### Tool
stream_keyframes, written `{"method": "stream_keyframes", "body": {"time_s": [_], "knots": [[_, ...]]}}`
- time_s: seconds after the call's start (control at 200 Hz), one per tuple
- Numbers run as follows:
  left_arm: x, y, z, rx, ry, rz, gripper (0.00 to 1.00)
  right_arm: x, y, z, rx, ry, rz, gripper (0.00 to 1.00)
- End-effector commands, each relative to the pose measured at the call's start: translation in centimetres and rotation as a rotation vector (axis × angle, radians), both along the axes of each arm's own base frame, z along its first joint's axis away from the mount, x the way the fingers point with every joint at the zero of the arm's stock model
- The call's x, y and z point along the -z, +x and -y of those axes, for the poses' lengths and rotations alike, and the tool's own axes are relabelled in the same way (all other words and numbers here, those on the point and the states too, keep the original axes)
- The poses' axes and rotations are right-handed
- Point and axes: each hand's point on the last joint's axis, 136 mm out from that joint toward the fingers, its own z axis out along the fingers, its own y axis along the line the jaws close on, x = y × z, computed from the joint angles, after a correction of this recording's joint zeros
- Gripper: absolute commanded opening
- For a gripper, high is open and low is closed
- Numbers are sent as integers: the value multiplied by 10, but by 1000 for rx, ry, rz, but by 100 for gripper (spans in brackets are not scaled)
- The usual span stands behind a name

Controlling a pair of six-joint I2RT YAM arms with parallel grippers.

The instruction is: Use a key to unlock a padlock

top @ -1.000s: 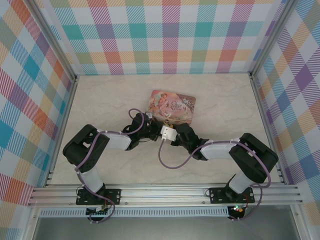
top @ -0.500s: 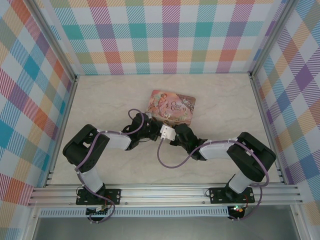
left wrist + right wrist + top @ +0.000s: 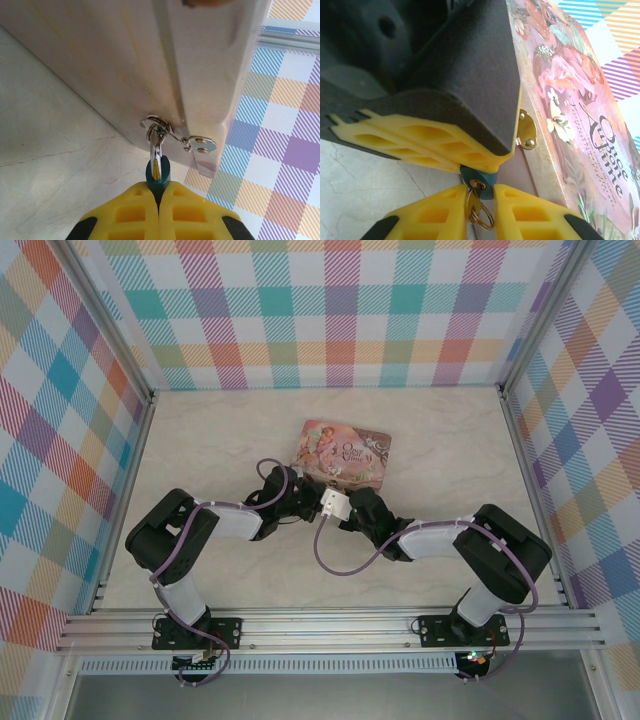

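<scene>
Presently on the pale table (image 3: 200,440):

- Padlock (image 3: 157,176): blue body, with its silvery shackle hooked through the hasp (image 3: 160,124) of the pink tin (image 3: 345,452) (illustrated lid). The left gripper (image 3: 159,189) has its fingers pressed together on the body.
- Key (image 3: 472,202): small, ringed, seated in the padlock's underside. It lies between the slightly parted fingers of the right gripper (image 3: 480,190), one finger clear of it.

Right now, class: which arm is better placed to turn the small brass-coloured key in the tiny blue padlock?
Right. The right gripper has a yellow finger either side of the brass-coloured key, already in the blue padlock. The left gripper is shut on the padlock body, steadying it.
</scene>
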Motion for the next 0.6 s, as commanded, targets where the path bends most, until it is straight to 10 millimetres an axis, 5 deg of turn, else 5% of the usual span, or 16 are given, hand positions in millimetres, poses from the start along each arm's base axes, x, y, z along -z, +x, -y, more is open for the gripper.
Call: {"method": "stream_keyframes", "body": {"time_s": [0.0,0.385,0.595], "knots": [[-27,2,6,7,-61,69,0,-17,-1,-3,3,58,42,23],[-27,2,6,6,-61,63,0,-13,-11,0,-16,41,30,27],[-27,2,8,13,-61,61,0,-11,-8,-4,-14,43,30,20]]}}
